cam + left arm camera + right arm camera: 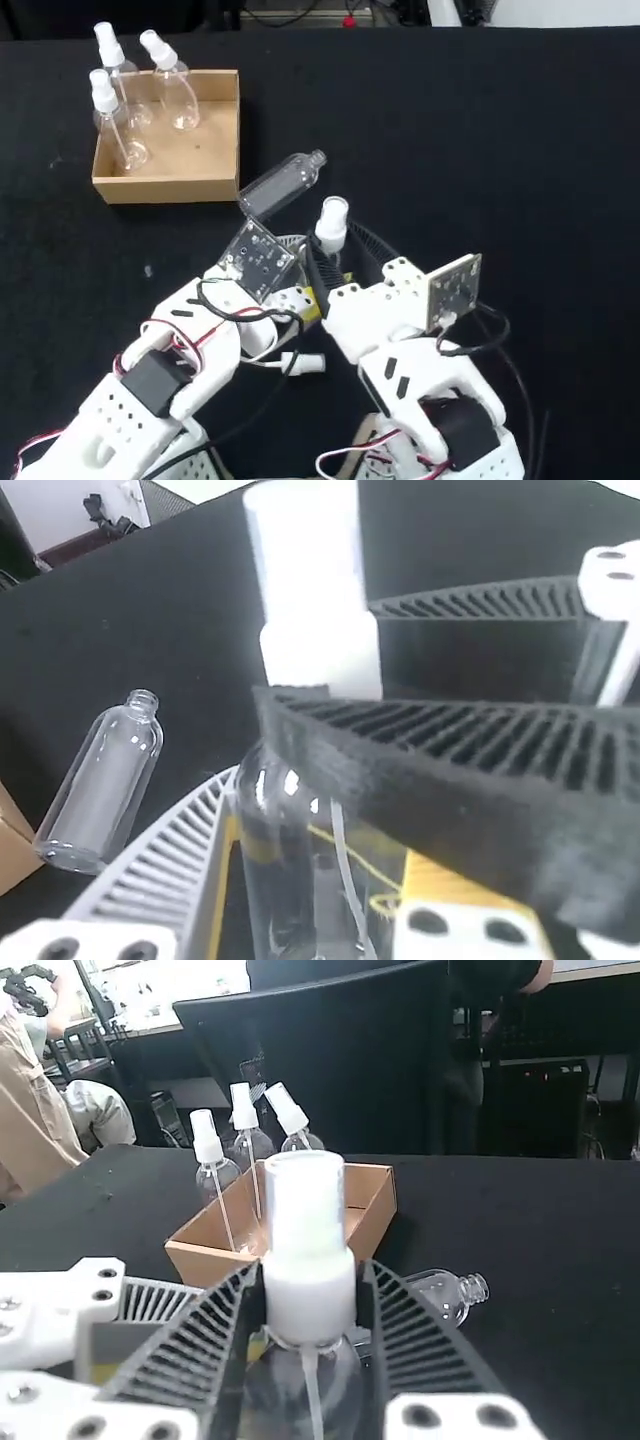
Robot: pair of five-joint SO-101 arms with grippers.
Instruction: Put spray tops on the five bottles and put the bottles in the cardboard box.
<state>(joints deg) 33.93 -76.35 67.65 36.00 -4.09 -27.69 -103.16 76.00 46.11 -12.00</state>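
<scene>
In the high view, the two arms met in the front middle of the table. The right gripper (330, 248) was closed on the spray top (332, 220), which stood upright. The left gripper (285, 262) was just beside it, on the side toward the cardboard box (165, 187). Three capped bottles (170, 95) stood in the box. A lying bottle (283, 185) with no top rested on its side near the box corner. Its long axis was slanted and its neck pointed away from the box. I judge it was somewhat nearer to the left gripper.

In the left wrist view, the left gripper was closed on the body of the held bottle (285, 870), which stood upright. The spray top was directly over its neck, on the same vertical axis. The black fingers of the right gripper crossed between them.

In the right wrist view, the ribbed fingers pressed the spray top from both sides, and its thin tube went down into the held bottle. I could not tell if the top was fully seated. I think the coming move must work along or around this vertical axis.
</scene>
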